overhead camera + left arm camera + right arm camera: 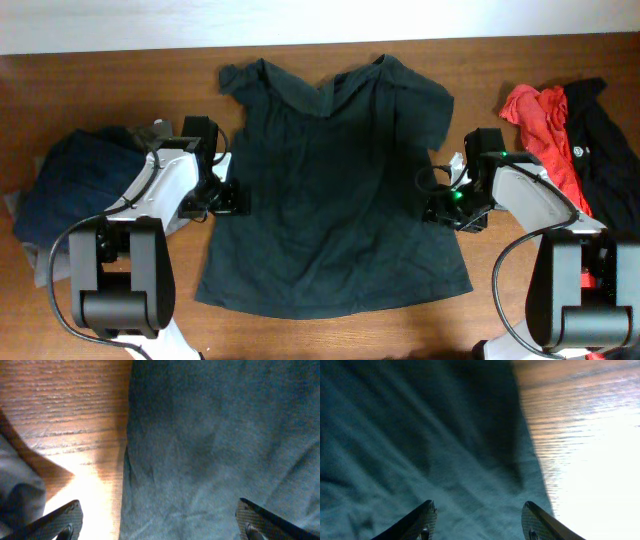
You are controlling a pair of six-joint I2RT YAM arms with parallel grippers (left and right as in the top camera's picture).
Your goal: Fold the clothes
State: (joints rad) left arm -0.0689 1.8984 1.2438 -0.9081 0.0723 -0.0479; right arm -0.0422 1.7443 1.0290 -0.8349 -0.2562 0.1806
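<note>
A dark teal T-shirt [335, 180] lies spread flat on the wooden table, collar at the far side. My left gripper [232, 198] is open at the shirt's left edge; in the left wrist view its fingers [157, 522] straddle the shirt's edge [220, 440], one over bare wood. My right gripper [438, 208] is open at the shirt's right edge; in the right wrist view its fingers [477, 522] hover over the shirt's cloth [420, 445], near its edge. Neither gripper holds anything.
A dark blue garment [75, 185] lies heaped at the left of the table, and a grey cloth beside it shows in the left wrist view [17, 490]. A red garment [545, 120] and a black garment [605, 150] lie at the far right.
</note>
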